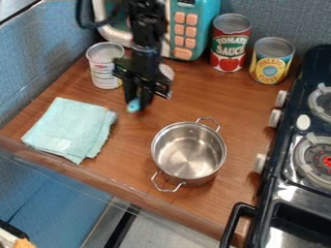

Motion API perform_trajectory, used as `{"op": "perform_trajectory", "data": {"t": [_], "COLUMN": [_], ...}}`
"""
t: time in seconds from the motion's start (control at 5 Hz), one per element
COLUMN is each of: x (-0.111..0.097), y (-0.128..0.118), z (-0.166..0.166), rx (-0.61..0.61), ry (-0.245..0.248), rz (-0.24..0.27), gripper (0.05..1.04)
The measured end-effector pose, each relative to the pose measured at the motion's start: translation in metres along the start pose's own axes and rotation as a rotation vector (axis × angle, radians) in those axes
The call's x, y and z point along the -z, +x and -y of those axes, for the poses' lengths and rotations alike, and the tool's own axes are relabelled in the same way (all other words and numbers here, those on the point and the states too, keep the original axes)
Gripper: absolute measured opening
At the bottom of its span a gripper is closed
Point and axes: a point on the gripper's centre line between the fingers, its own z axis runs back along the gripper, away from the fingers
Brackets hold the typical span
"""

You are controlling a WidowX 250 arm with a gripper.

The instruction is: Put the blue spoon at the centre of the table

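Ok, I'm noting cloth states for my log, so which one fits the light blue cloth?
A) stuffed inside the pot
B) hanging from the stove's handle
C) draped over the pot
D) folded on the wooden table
D, since the cloth lies folded on the wooden table, apart from the pot.

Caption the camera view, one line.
Gripper, a blue item at its tip, over the counter near folded cloth and steel pot.

Two cans (pixel 230 41), one pot (pixel 188 154), one cloth (pixel 69 127), one tub (pixel 103 69), one microwave (pixel 203 22), one stove (pixel 294 193), one blue spoon (pixel 134 105)
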Motion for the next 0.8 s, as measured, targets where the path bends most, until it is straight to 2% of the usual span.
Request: {"op": "perform_trajectory", "data": {"t": [0.2, 0.4, 0.6, 0.8], "x": [-0.002, 0.005, 0.007, 0.009], "y": [0.005, 0.004, -0.001, -0.005], "z": [0.011, 0.012, -0.004, -0.011], "rx": [0.021, -0.004, -0.081, -0.090], "ry": [0.000, -0.008, -0.035, -0.051], "rz": [0.025, 0.008, -0.012, -0.022], "gripper": [0.326, 0.405, 0.713, 0.975]}}
